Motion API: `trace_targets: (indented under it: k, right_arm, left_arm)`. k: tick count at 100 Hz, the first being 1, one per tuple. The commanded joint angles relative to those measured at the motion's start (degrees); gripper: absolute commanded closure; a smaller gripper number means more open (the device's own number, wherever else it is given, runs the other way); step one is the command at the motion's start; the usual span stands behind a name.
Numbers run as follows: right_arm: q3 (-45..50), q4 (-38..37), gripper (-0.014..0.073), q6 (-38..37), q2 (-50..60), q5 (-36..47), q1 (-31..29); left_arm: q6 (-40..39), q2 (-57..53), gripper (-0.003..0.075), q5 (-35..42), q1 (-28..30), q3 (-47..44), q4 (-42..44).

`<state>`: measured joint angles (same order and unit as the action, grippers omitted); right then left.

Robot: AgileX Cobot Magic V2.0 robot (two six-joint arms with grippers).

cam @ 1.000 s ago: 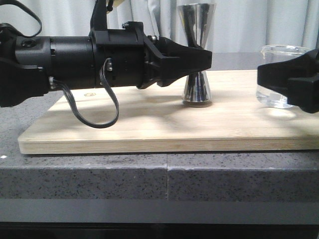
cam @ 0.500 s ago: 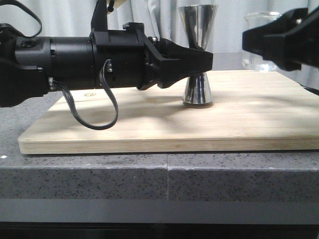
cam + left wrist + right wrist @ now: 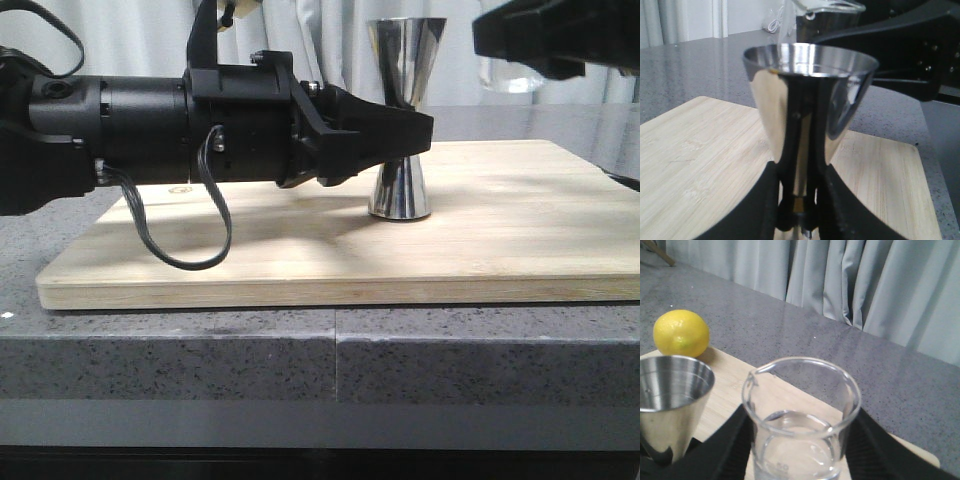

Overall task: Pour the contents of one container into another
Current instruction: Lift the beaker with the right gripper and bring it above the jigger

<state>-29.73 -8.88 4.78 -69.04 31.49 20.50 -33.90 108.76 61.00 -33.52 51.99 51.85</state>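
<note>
The steel jigger stands upright on the wooden board. My left gripper is shut on its narrow waist. In the left wrist view the jigger fills the middle, with the left gripper pinching its gold-banded waist. My right gripper holds the clear glass beaker in the air, upright, to the right of the jigger's rim and about level with it. In the right wrist view the beaker holds clear liquid between the right gripper fingers, its pouring lip facing the jigger.
A yellow lemon lies at the board's far edge beyond the jigger. The board rests on a grey speckled counter. Pale curtains hang behind. My left arm stretches low across the board's left half.
My right gripper has lifted the beaker off the board and carried it up and left toward the jigger's rim. The left gripper stays at the jigger's waist.
</note>
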Motion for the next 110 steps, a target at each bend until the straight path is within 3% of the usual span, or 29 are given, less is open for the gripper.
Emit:
trace_targets:
  k: [1, 41, 110]
  right_arm:
    - [-4.0, -2.7, 0.0444, 0.7, 1.7, 1.9, -0.5]
    - [-10.2, -8.5, 0.0444, 3.0, 4.9, -8.0, -0.5]
    - [-10.2, -15.6, 0.0444, 3.0, 9.6, -11.1, -0.5]
  left_arm:
    - [-0.4, -2.9, 0.0741, 4.5, 0.2, 1.4, -1.8]
    - [-0.4, -2.9, 0.0741, 4.1, 0.2, 1.4, -0.2]
    - [-1.8, -2.9, 0.0741, 6.0, 0.2, 1.4, 2.6]
